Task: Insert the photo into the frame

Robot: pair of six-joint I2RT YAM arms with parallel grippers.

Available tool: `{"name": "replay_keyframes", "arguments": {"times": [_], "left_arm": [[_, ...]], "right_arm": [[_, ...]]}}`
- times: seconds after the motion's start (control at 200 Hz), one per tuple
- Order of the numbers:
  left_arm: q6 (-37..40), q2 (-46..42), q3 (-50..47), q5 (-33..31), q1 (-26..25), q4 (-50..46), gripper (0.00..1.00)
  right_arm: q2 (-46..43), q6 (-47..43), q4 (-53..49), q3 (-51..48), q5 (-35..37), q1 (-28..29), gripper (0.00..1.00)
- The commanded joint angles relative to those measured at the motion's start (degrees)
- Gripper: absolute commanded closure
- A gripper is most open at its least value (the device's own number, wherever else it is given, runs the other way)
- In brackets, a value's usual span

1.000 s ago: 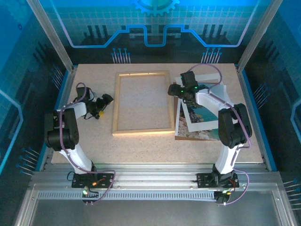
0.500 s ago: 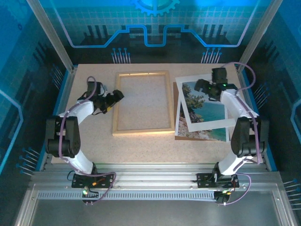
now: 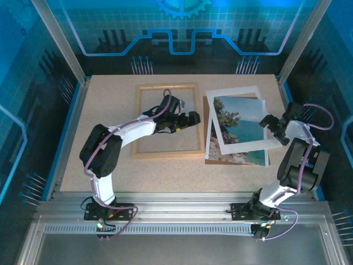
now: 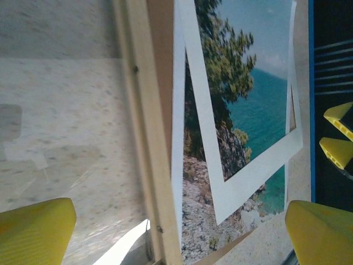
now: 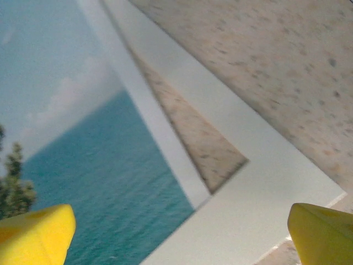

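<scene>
The light-wood frame point(image 3: 167, 152) lies flat at mid-table, and its right rail point(image 4: 144, 138) runs up the left wrist view. To its right the photo point(image 3: 241, 122) of coast, trees and sea lies on a brown board, with a white mat tilted over it. My left gripper point(image 3: 193, 117) reaches across the frame's right part, open and empty point(image 4: 176, 240), facing the photo point(image 4: 242, 94). My right gripper point(image 3: 268, 122) hovers at the photo's right edge. It stands open point(image 5: 176, 240) over the sea part point(image 5: 99, 182) and the mat's corner.
The white mat point(image 3: 245, 146) lies askew on the photo point(image 4: 251, 176). The brown backing board point(image 3: 212, 160) peeks out under the print's near left edge. The speckled table point(image 3: 110, 160) ends at blue side rails point(image 3: 300, 138).
My left arm has swung from the table's left side across the frame toward the photo. My right gripper has drawn back from the photo's top to its right edge.
</scene>
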Motion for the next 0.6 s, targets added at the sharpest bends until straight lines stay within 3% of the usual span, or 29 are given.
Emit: {"name": "replay_keyframes", "arguments": {"times": [0.0, 0.07, 0.24, 0.595], "left_arm": [[-2.8, 2.3, 2.8, -0.5, -1.6, 1.5, 0.01], [-3.6, 3.8, 4.1, -0.1, -3.2, 2.5, 0.01], [-5.9, 9.6, 11.3, 2.1, -7.7, 3.8, 0.01], [-8.6, 26.7, 33.3, 3.8, -12.6, 0.5, 0.01]], "right_arm": [[2.6, 0.5, 3.7, -0.3, -2.7, -2.1, 0.0], [3.9, 0.2, 6.0, -0.6, -2.5, -5.1, 0.0], [5.7, -0.5, 12.1, -1.3, -3.6, -6.5, 0.0], [10.6, 1.6, 8.0, 3.0, -4.8, -7.1, 0.0]]}}
